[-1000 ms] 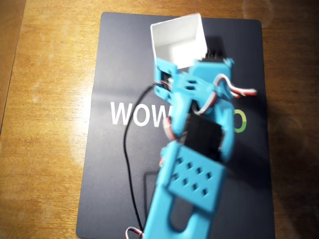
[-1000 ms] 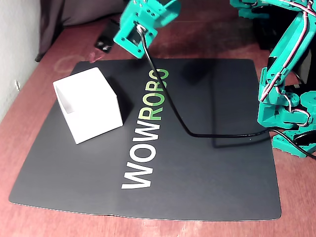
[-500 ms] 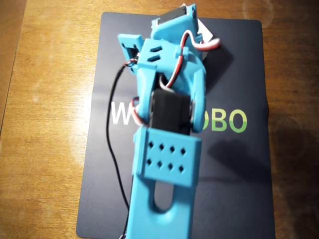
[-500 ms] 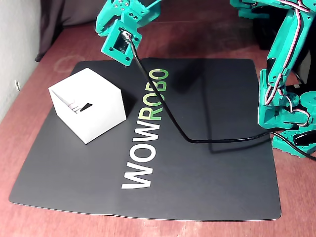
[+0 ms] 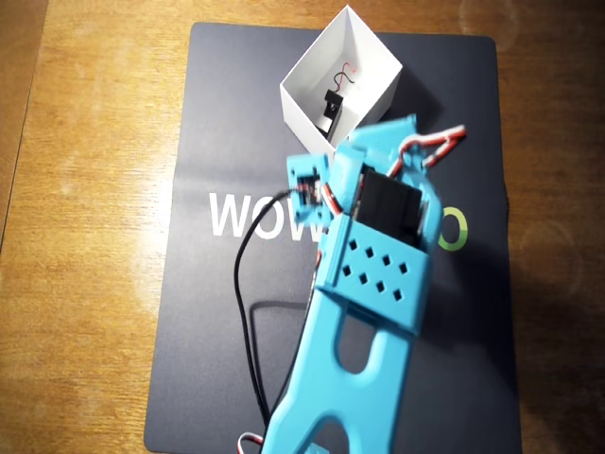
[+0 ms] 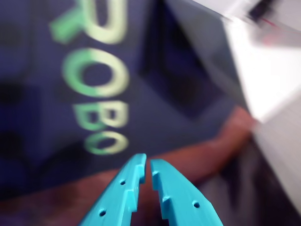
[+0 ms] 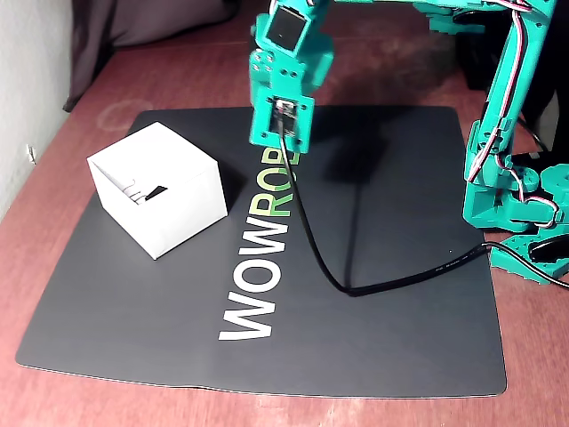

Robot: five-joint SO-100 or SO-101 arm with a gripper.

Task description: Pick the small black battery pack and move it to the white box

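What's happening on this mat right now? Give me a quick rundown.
A single teal robot arm is working over a black mat on a wooden table. The small black battery pack lies inside the white box, its thin wires beside it. The gripper holds nothing; its jaws are nearly together in the wrist view, above the mat's green lettering and beside the box. A long black cable loops from the arm across the mat.

wrist view blurred | white box (image 6: 263,70) cut off at right edge | claw (image 6: 147,172) base cropped
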